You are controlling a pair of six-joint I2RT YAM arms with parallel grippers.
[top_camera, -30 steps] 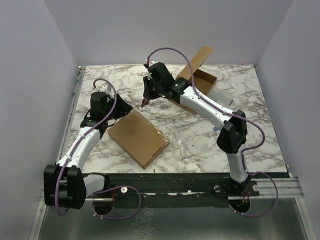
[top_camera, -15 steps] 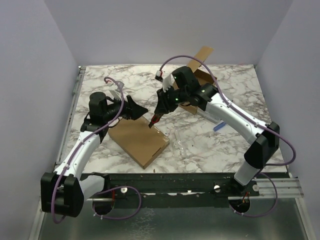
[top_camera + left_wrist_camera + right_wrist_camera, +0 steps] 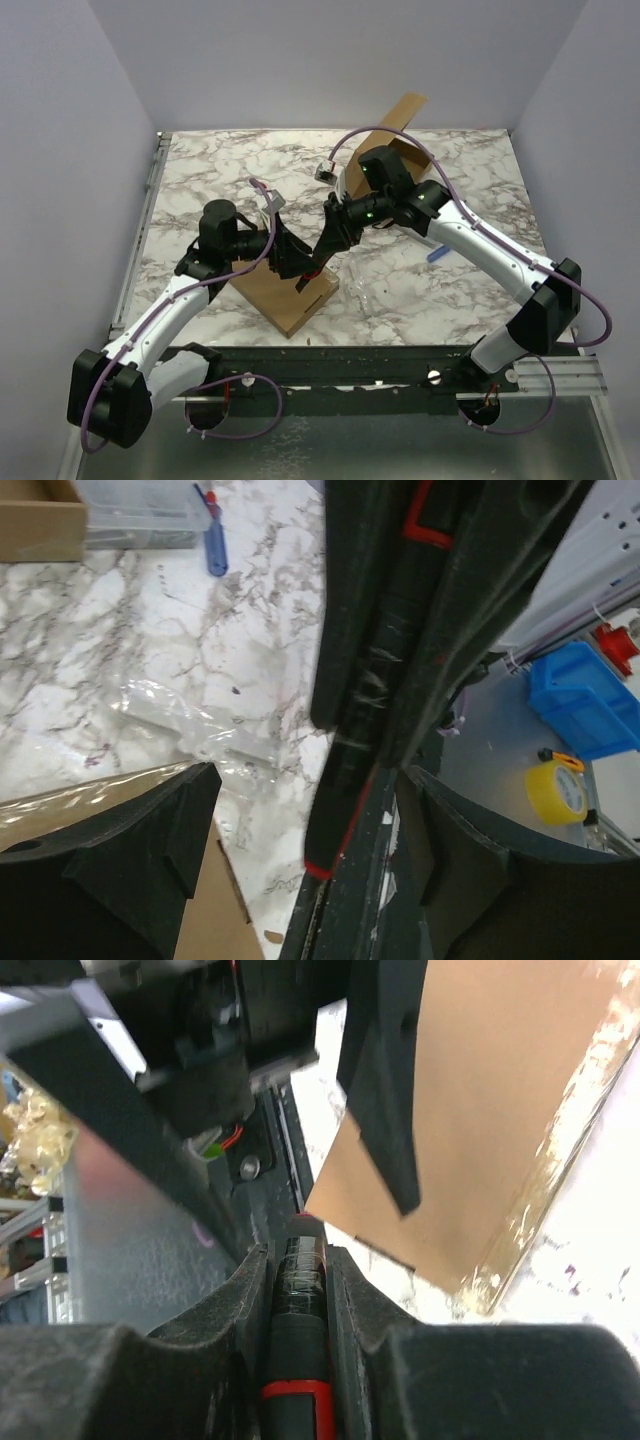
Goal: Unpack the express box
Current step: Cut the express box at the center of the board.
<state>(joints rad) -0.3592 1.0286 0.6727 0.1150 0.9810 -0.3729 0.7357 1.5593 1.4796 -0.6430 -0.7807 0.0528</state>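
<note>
The express box (image 3: 283, 290) is a flat brown carton sealed with clear tape, lying at the table's front middle. My right gripper (image 3: 328, 243) is shut on a black cutter with red trim (image 3: 300, 1305). The cutter's tip (image 3: 308, 281) hangs over the box's near right corner. My left gripper (image 3: 293, 262) hovers over the box top, open. In the left wrist view the cutter (image 3: 345, 780) shows between the open left fingers (image 3: 150, 845), touching neither. The box's taped edge (image 3: 560, 1170) shows in the right wrist view.
An opened cardboard box (image 3: 396, 158) with a raised flap stands at the back right, with a clear plastic container (image 3: 140, 515) beside it. A blue pen (image 3: 440, 255) and a crumpled clear wrap (image 3: 200, 730) lie on the marble right of the sealed box. The table's front rail (image 3: 400, 362) is close.
My left gripper has swung right over the sealed box and opened. The right arm has carried the cutter from the back of the table down to the box's near right corner.
</note>
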